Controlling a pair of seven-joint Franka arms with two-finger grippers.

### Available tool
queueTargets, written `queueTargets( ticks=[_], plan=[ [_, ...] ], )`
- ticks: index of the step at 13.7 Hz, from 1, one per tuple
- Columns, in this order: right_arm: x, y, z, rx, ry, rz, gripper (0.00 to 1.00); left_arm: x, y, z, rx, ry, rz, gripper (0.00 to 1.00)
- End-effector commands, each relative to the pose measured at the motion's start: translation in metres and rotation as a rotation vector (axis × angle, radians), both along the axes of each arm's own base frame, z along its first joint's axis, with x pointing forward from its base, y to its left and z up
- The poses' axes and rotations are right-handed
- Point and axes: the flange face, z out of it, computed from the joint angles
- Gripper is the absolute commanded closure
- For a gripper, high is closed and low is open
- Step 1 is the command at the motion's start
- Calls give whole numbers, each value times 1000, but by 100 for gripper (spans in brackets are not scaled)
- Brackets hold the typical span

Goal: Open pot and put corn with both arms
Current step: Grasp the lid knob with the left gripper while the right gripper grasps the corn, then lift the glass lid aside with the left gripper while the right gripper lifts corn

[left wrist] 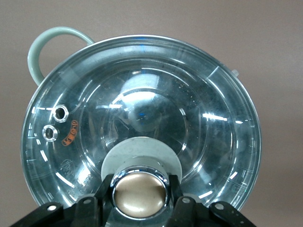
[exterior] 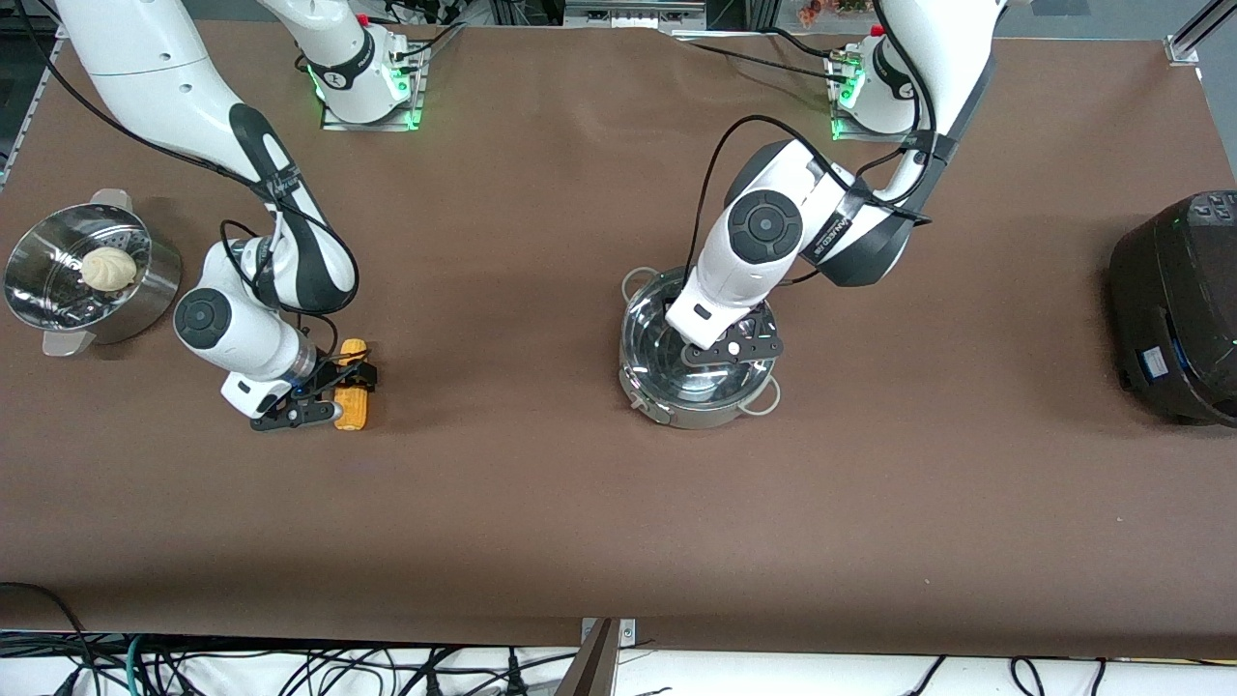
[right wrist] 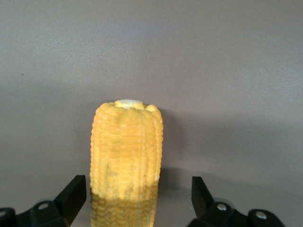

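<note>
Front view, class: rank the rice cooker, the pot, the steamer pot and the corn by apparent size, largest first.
1. Pot, though partly covered by the left pincer.
2. Steamer pot, close to the pot.
3. Corn, at the right pincer.
The rice cooker is cut off by the frame edge, so unranked.

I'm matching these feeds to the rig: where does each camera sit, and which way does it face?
Front view: high across the table, facing both arms' bases; shows both arms, pot, corn.
Left wrist view: on the left wrist, facing down at the lid; left gripper fingers flank the knob.
Right wrist view: on the right wrist, facing the corn between the open right gripper fingers.
Shared: front with each wrist view, the pot lid and the corn.
</note>
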Motion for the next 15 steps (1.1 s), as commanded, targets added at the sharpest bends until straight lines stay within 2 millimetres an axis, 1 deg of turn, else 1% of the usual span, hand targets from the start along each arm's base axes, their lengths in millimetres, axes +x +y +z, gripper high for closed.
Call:
queueTargets(
  ticks=[1,2,3,6,7,8,9,10,11,13,15],
  plan=[
    [-7,3,18,8,-8,-8,72,5,4,24,9,-35,10,100],
    [-7,5,19,8,11,-1,88,2,8,33,16,-24,11,100],
    [-7,6,21,6,29,11,100,1,12,44,21,-21,14,100],
    [-5,8,23,6,31,17,100,4,43,77,48,-3,48,100],
    [-3,10,30,7,20,18,100,5,53,84,54,1,45,100],
    [-3,12,37,8,17,17,100,9,68,91,55,2,27,100],
    [-2,16,54,9,10,24,100,13,84,95,57,6,5,100],
    [-1,23,74,9,12,32,100,20,103,98,56,7,-15,100],
    [0,36,99,11,21,48,100,25,122,102,55,4,-39,100],
    [9,69,149,10,39,19,100,31,163,98,61,20,-89,100],
    [15,113,200,9,65,3,100,36,199,93,63,29,-133,100]
  ],
)
